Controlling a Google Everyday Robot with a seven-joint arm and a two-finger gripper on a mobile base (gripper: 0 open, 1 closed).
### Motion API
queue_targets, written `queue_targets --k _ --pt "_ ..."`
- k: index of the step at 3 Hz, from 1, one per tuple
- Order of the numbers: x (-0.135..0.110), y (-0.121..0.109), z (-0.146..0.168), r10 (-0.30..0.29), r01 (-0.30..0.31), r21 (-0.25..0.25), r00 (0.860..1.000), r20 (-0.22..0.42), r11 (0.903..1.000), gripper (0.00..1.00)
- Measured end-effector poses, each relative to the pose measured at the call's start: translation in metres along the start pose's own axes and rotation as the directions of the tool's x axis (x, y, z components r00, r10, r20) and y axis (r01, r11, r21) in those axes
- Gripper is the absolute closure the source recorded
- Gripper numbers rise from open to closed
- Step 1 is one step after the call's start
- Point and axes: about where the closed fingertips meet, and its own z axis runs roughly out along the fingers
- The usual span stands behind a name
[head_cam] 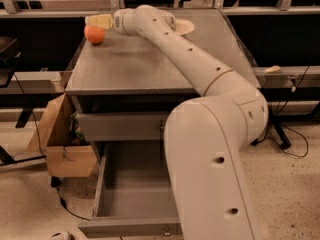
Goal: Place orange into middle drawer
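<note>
The big white arm [210, 84] stretches across the grey cabinet [125, 69] to its far left corner. Below, the middle drawer [135, 189] stands pulled out, with a cardboard box [60, 149] on the floor just left of it. A cream bowl [184, 27] shows behind the arm. The gripper [95, 21] is right over the orange [94, 35] at that corner. It does not grip the fruit.

The cream-yellow gripper [98, 21] hangs at twelve o'clock of the orange-red orange [94, 34]. The arm [210, 134] is white, the cabinet top [130, 69] and middle drawer [131, 191] plain grey, the cardboard box [65, 146] at its nine o'clock tan.
</note>
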Motion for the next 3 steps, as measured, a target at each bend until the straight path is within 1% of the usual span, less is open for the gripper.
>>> queue_targets --k 1,2,3 --pt "0.003 0.007 0.026 0.004 -0.004 -0.023 1.0 0.001 0.9997 0.0" --pt "0.009 0.002 0.042 0.018 -0.018 -0.007 1.0 -0.005 0.9998 0.0" --pt "0.009 0.004 0.048 0.031 -0.031 -0.017 1.0 0.005 0.9994 0.0"
